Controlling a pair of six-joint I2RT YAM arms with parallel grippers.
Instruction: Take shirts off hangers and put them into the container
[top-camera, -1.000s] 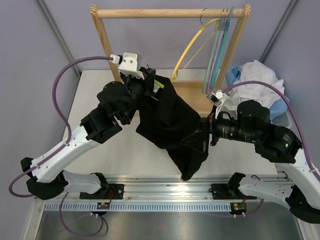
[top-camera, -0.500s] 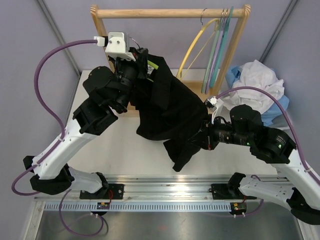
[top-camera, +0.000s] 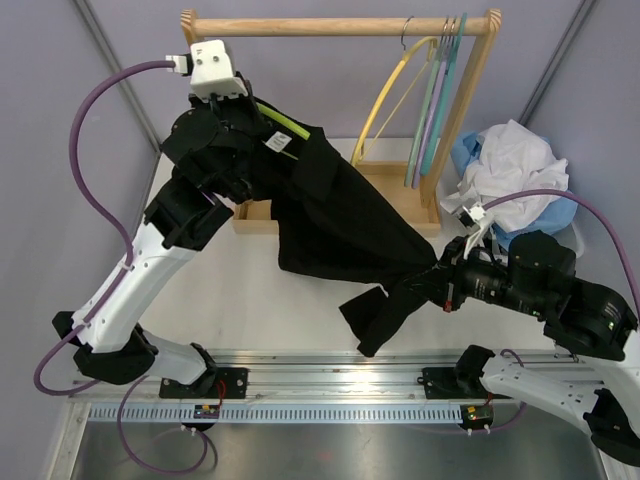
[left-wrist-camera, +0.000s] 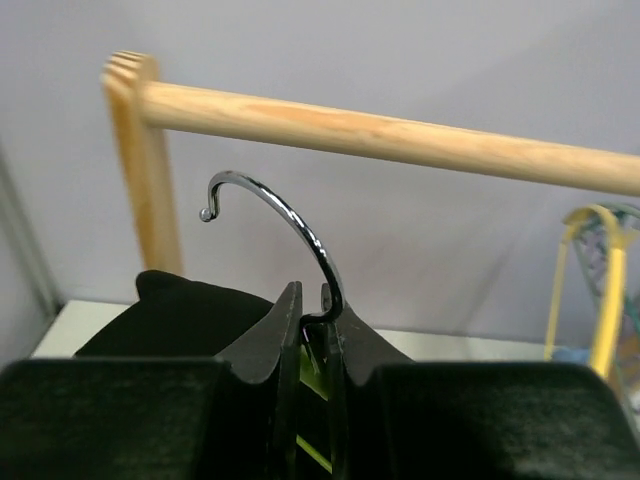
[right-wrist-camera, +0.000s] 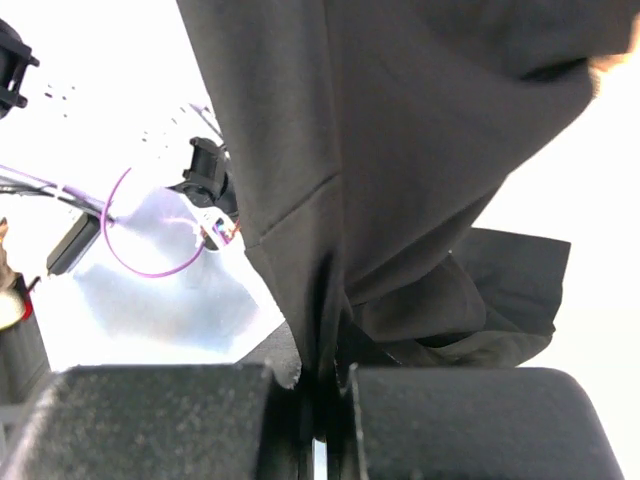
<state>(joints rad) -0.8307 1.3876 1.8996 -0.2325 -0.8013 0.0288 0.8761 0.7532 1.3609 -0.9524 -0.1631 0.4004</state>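
Your left gripper (left-wrist-camera: 312, 305): clamped on lime green hanger (top-camera: 283, 124). Your right gripper (right-wrist-camera: 320, 378): clamped on black shirt (top-camera: 340, 220), above table's (top-camera: 250, 300) near edge.

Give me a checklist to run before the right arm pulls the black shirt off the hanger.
1. Left fingers clamped on the lime green hanger at its hook: ok.
2. Hook clear of the wooden rail: ok, a gap shows between them.
3. Right fingers shut on the black shirt: ok, fabric pinched between them.
4. Shirt off the hanger: not ok, its top is draped over it.
5. Room in the container: cannot tell, the white shirt is heaped over that spot.
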